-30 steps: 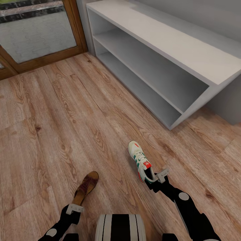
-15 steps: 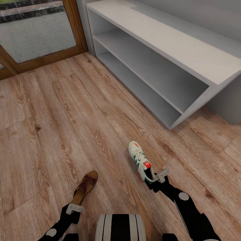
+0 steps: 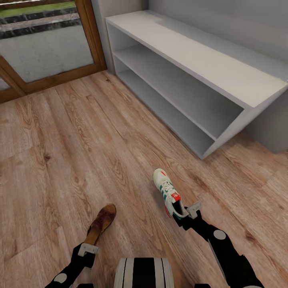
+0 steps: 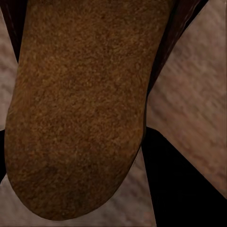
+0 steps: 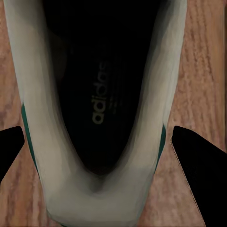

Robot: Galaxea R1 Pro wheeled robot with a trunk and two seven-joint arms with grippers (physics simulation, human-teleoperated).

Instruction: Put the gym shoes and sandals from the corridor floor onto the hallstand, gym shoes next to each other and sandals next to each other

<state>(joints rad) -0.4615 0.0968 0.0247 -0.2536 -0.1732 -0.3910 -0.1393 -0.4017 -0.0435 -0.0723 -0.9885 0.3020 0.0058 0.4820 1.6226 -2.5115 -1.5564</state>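
Both arms are glossy black, w/ rounded segments; right arm (image 3: 224, 248) carries pale grey round caps at its joints; left arm (image 3: 70, 268) has one too; each wrist ends in a small light-grey bracket; trunk top (image 3: 144, 272) is white w/ black stripes running lengthwise.

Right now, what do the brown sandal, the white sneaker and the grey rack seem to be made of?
Flat brown sandal: looks like leather, grainy matte insole, suede-like. White green-striped sneaker: smooth upper, probably leather or synthetic, laces on top. Pale grey two-tier rack: matte, uniform boards, likely painted wood or laminate.
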